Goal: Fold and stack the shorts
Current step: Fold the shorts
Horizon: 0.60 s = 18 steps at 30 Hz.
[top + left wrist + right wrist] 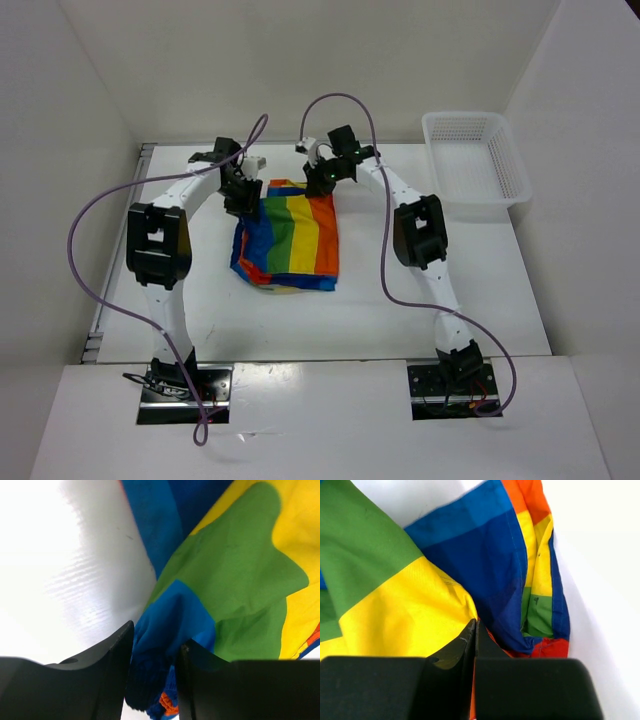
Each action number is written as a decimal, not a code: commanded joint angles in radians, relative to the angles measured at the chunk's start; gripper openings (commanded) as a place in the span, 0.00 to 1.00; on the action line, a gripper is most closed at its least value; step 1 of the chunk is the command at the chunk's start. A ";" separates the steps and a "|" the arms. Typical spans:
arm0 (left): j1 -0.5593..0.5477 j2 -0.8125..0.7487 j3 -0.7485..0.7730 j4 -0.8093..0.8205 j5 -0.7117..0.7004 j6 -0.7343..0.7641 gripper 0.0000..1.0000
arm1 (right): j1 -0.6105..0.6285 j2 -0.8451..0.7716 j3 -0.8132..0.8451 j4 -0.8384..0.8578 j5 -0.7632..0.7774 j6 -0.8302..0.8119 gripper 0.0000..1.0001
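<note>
– Rainbow cloth noted: the shorts (290, 240) lie bunched at the middle of the surface (400, 310). Seen from above, the stripes run from 12 to 6 o'clock, in order blue, green, yellow and orange from 9 across to 3. What can't you make out?
– The waistband. Only a scrap of red-orange shows at the 12 o'clock edge, partly behind the arms. The 6 o'clock edge curls under, so whatever lies beneath is hidden. From above, both sets of jaws are lost behind the wrist housings.
– The wrist cameras, then?
– The left end effector (156, 641) is at the garment's 11 o'clock corner. Its jaws are part-way closed, with a thick wad of blue cloth squeezed between them and an orange edge showing below. The right end effector (474, 630) is at the 1 o'clock corner, closed to a hairline. A sliver of orange fabric is pinched where yellow meets navy.
– Condition of the fabric?
– Rumpled and layered. Cloth fills only part of both wrist views, and its outline is cut off by the frame.
– Anything else?
– A white mesh basket (475, 160) at 2 o'clock, well apart from the shorts.
</note>
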 commanded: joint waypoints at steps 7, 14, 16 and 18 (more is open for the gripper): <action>0.005 0.145 0.114 -0.005 -0.113 0.003 0.47 | -0.041 -0.108 0.009 0.153 0.211 0.120 0.00; 0.005 0.219 0.197 0.015 -0.098 0.003 0.60 | -0.041 -0.077 -0.002 0.217 0.352 0.163 0.00; 0.005 0.219 0.223 0.015 -0.072 0.003 0.67 | -0.031 -0.077 -0.002 0.217 0.367 0.175 0.02; 0.005 0.219 0.269 0.015 -0.061 0.003 0.73 | -0.018 -0.077 -0.011 0.227 0.400 0.176 0.12</action>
